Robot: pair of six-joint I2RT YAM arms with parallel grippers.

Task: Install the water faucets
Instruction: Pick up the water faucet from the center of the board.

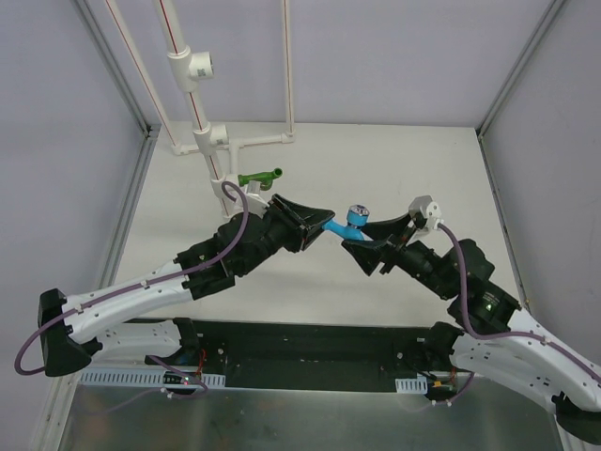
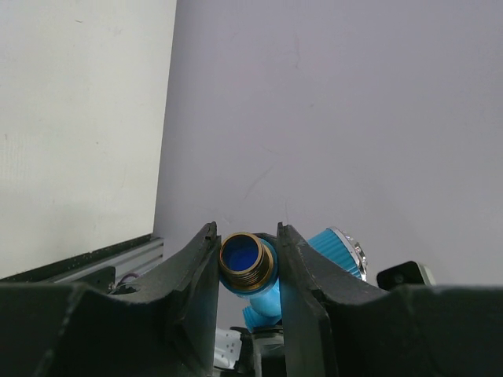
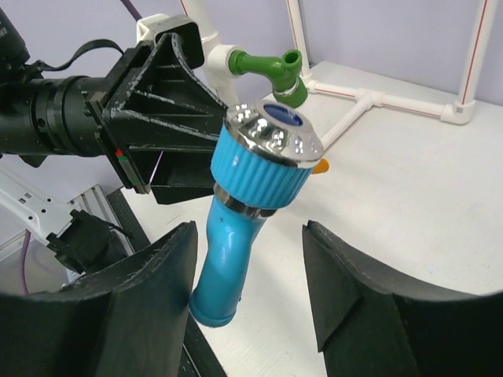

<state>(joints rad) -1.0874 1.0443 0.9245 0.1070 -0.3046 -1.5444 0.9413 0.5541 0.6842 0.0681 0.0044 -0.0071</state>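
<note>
My left gripper point(image 1: 322, 219) is shut on the light blue faucet point(image 1: 349, 224), held in the air over the middle of the table. In the left wrist view its fingers point(image 2: 206, 259) clamp the brass threaded end point(image 2: 247, 263). My right gripper point(image 3: 250, 229) is open, and the blue faucet's spout point(image 3: 224, 271) hangs between its fingers, close to the left one. The ribbed blue knob with a shiny cap point(image 3: 267, 153) points up. The green faucet point(image 1: 260, 177) sits in a white fitting on the pipe frame. A bit of the orange faucet point(image 3: 319, 166) shows behind the blue knob.
A white pipe frame point(image 1: 202, 141) with tee fittings stands at the back left, and its base pipes point(image 3: 354, 110) lie on the table. Grey walls close in the table on the left, right and back. The arm bases sit on a black rail point(image 1: 310, 343) at the near edge.
</note>
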